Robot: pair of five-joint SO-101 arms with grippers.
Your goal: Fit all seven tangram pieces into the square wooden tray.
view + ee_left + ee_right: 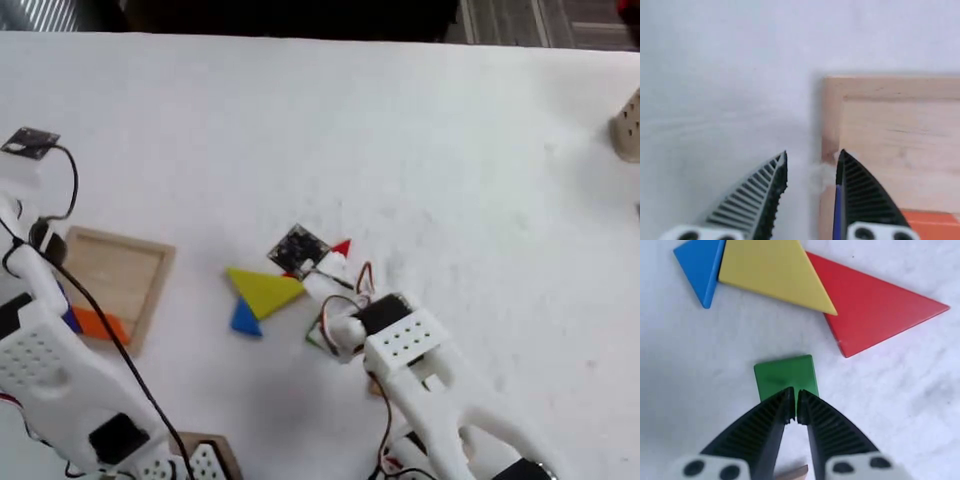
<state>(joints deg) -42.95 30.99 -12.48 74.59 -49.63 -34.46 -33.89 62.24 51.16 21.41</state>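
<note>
The square wooden tray lies at the left, with an orange piece in its near corner. My left gripper hangs open over the tray's rim, one finger on each side; the orange piece shows beside it. A yellow triangle, a blue triangle and a red triangle lie together mid-table. My right gripper is shut, its tips at the near edge of the green square, just short of the yellow triangle, red triangle and blue triangle.
A brown piece lies under the right gripper's fingers. A pale block with holes stands at the far right edge. Another wooden item sits at the front by the left arm's base. White tabletop stretches behind the pieces.
</note>
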